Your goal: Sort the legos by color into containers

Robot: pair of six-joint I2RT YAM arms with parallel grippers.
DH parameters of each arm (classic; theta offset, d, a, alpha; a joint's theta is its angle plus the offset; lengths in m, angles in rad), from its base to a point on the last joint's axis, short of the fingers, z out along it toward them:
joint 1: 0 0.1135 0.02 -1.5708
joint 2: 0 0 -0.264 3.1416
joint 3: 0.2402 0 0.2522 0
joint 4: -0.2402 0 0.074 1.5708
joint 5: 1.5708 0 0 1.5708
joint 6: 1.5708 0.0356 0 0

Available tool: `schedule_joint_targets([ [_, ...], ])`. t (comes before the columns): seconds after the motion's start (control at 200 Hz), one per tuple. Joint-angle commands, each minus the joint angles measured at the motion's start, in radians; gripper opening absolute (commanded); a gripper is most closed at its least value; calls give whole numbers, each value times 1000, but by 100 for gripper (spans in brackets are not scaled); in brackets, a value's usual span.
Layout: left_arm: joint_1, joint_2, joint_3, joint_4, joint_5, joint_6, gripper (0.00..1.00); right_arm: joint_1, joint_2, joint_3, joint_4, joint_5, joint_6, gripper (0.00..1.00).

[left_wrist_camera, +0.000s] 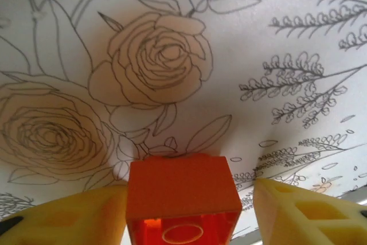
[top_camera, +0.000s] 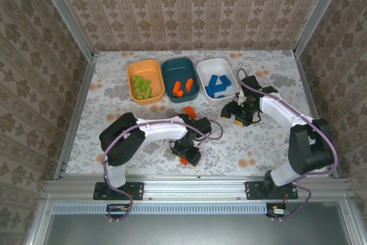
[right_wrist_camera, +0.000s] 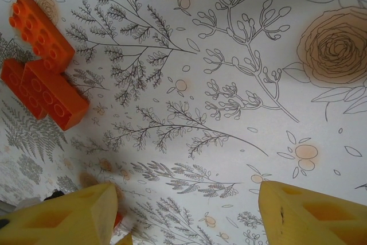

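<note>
A robot test booth is seen, like one in a lab. A table [top_camera: 264,147] with a flowery cloth is shut in by papered walls [top_camera: 189,10] at 9, 12 and 3 o'clock, framed by metal posts [top_camera: 65,12]. Two robot arms [top_camera: 160,127] are bolted to a rail [top_camera: 195,187] at 6 o'clock.

My left gripper [top_camera: 185,154] pointing down by the table's [top_camera: 103,107] near edge, jaws partly apart, my right gripper [top_camera: 243,116] farther in, jaws partly apart too.
</note>
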Motion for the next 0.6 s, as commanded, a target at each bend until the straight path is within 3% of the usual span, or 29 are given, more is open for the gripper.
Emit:
schedule_joint_targets([
  [0.0,-14,45,1,-43,-24,1,54,-6,33,32,-14,-33,-18,67],
  [0.255,64,6,73,-116,-86,58,25,-16,59,77,-12,-31,-24,67],
  [0.43,250,-51,226,-184,-108,126,22,-38,57,87,6,-33,-12,67],
  [0.595,459,35,568,-231,-116,196,22,-45,52,85,28,-43,14,67],
])
